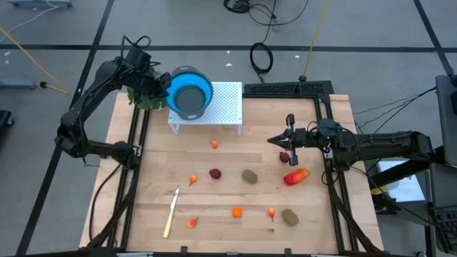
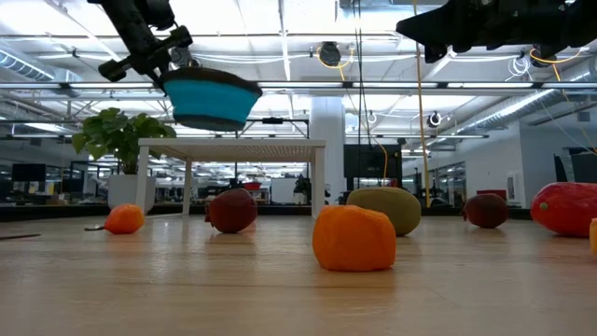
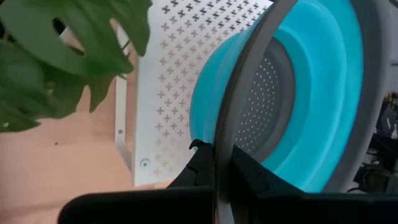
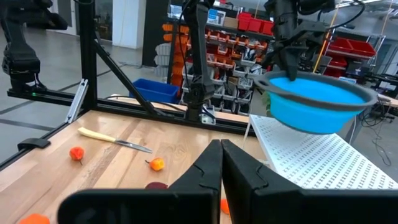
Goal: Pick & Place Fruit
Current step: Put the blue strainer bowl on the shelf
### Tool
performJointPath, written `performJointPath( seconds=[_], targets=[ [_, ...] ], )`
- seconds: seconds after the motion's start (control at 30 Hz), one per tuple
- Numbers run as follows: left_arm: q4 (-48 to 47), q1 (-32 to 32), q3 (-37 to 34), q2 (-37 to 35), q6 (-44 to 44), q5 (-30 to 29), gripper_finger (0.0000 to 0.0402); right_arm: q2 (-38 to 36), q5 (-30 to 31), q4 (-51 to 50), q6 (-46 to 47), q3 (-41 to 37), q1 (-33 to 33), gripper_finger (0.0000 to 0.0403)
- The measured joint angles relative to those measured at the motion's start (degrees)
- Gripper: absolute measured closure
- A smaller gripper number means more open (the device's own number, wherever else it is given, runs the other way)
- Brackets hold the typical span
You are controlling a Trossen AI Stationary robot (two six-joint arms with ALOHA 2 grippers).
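Lying scattered across the wooden table [image 1: 228, 218], the fruit has not yet been gathered: a larger red-orange piece [image 1: 295, 176] sits toward three o'clock of the board, a dark red round one [image 1: 215, 173] near the centre with an olive-brown oval [image 1: 249, 175] just beside it, a second oval [image 1: 290, 216] toward five o'clock, and tiny orange pieces [image 1: 236, 211] dotted around six o'clock. They look like light, hard, smooth toys, likely to roll or squirt out of a pinch, so each is probably best taken across its middle from straight above. Up at eleven o'clock the left gripper [image 3: 216, 171] is clamped tight on the grey rim of a blue colander [image 1: 190, 91], holding it tilted in the air over the white perforated stand [image 1: 223, 107], beside a green plant [image 1: 145, 98]. At three o'clock the right gripper [image 1: 289, 138] reaches inward from the table's edge, its fingers pressed together and empty, above another dark red piece [image 1: 284, 158].
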Motion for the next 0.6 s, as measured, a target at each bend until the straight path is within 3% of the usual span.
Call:
performJointPath(
  seconds=[0.43,0.6],
  targets=[
    [0.7,0.0,0.0,2.4,4.9,-1.5,0.0397,0.0,0.0,0.0,0.0,0.0,0.0,0.0403],
    [2.5,0.1,-0.1,4.9,5.2,1.0,0.0397,0.0,0.0,0.0,0.0,0.0,0.0,0.0403]
  ],
)
